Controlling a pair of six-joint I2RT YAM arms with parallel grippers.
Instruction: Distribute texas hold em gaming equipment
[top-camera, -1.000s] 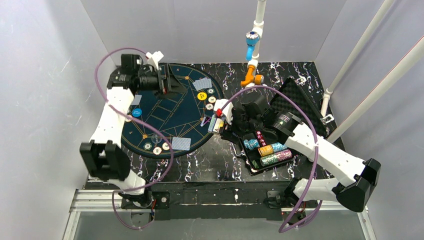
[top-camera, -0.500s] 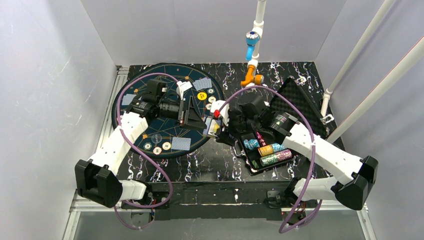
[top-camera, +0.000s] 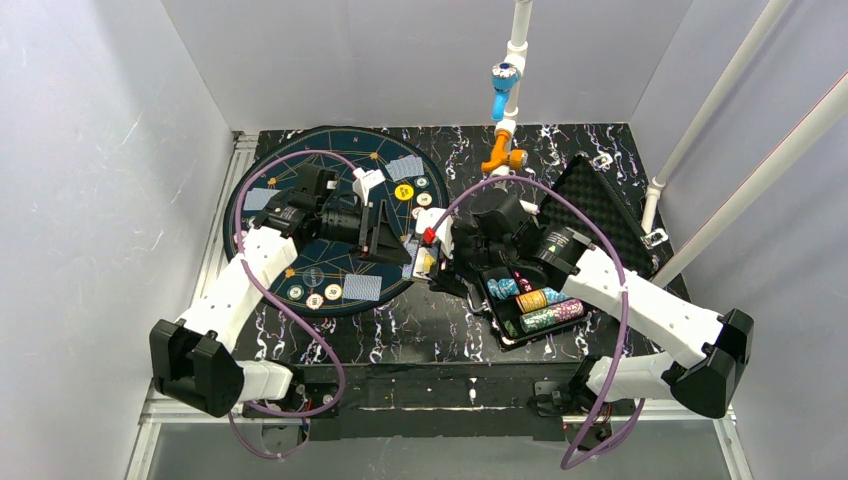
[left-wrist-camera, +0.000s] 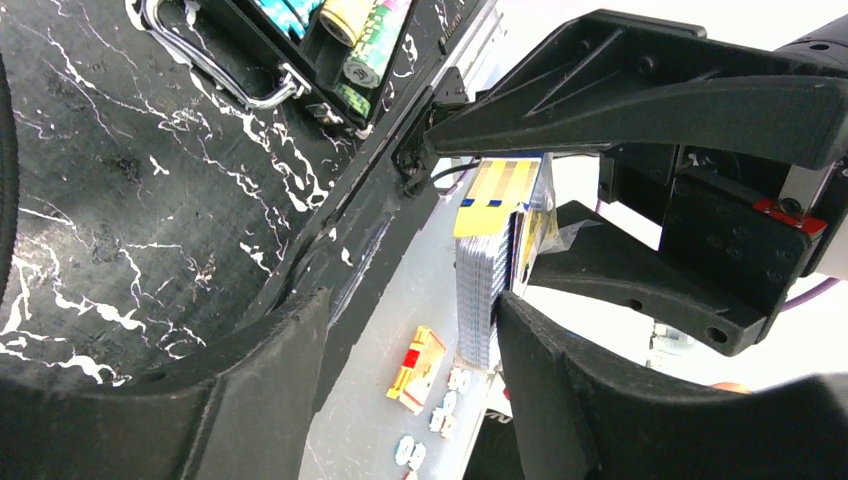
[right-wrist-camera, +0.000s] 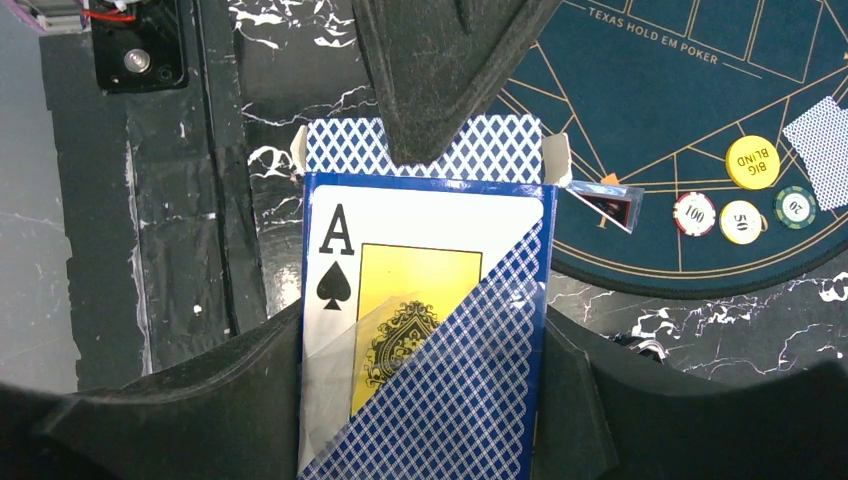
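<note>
Clamping card box (right-wrist-camera: 420, 290) in right pincer (right-wrist-camera: 420, 400), straddling its protruding cards (left-wrist-camera: 482, 300) with left pincer (left-wrist-camera: 405, 330) half-wide; chips (right-wrist-camera: 750, 160) on mat (right-wrist-camera: 650, 80) beyond, case (top-camera: 600, 198) behind.

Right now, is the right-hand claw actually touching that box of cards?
Touching. The right wrist view shows the card box wedged between the two fingers of the right gripper, both pressed against its sides with no gap.

The card pack (right-wrist-camera: 420, 300) is showing glossy printed cardboard under loose clear film. The tabletop (left-wrist-camera: 120, 200) is presenting a smooth, black marbled finish. The case handle (left-wrist-camera: 235, 85) is reflecting as polished metal.
</note>
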